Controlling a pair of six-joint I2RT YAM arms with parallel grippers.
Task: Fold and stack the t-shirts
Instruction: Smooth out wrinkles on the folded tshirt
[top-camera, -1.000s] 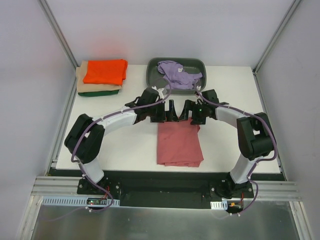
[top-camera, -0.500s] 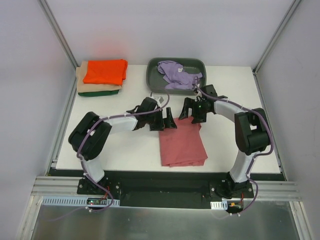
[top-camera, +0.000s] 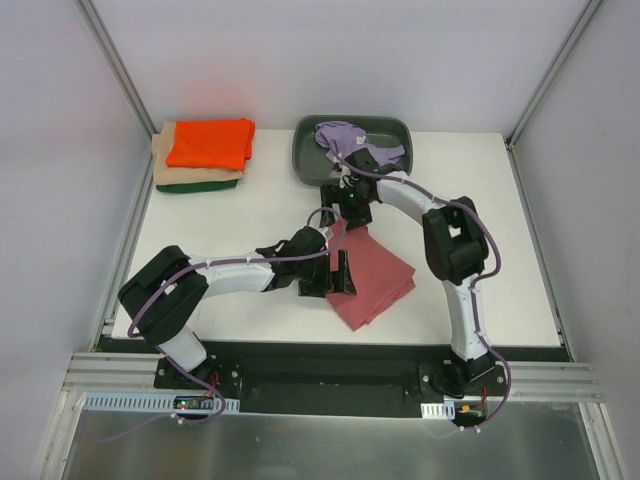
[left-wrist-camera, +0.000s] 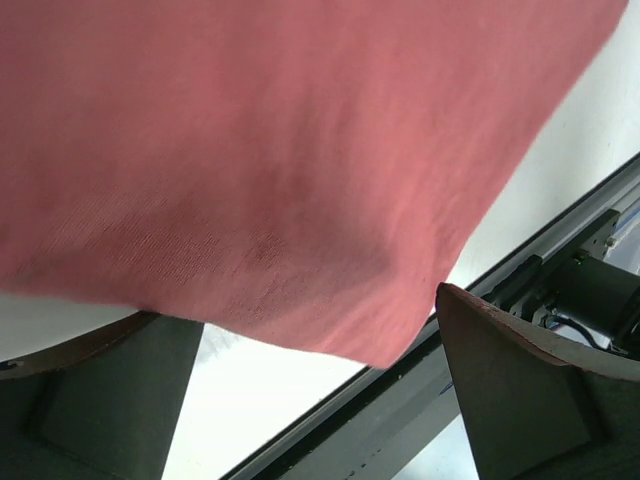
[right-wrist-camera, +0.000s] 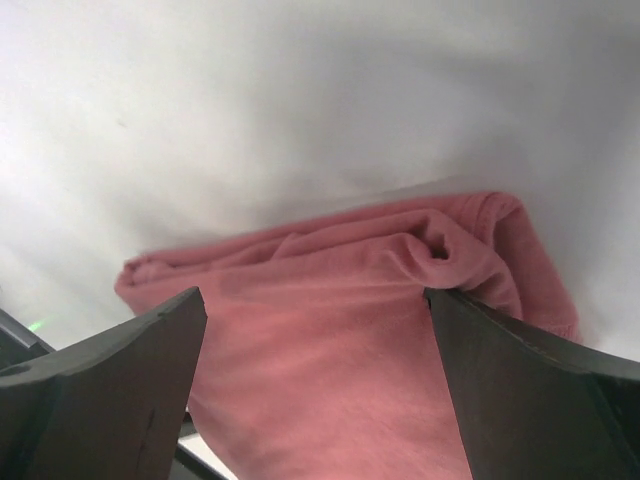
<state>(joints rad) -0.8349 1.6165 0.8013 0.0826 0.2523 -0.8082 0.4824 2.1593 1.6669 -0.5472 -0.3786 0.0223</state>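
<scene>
the folded rose-red t-shirt (top-camera: 372, 280) lies near the middle of the worktop (top-camera: 240, 220), turned on a diagonal so one corner points to the far side and another to the near edge; it is too close to square to say which way its long axis runs. the left jaws sit at its left edge, spread wide, with cloth (left-wrist-camera: 300, 150) draped across the gap but nothing pinched. the right jaws hang over the far corner, also wide apart, with the bunched fold (right-wrist-camera: 400, 260) lying between them on the worktop, ungripped. so the shirt lies to the right of the left jaws and on the near side of the right ones. the stack, with the orange t-shirt (top-camera: 210, 143) on top, sits well apart at the far left, so the left arm looks the nearer carrier. the lavender t-shirt (top-camera: 350, 145) waits crumpled in the tray (top-camera: 305, 160).
</scene>
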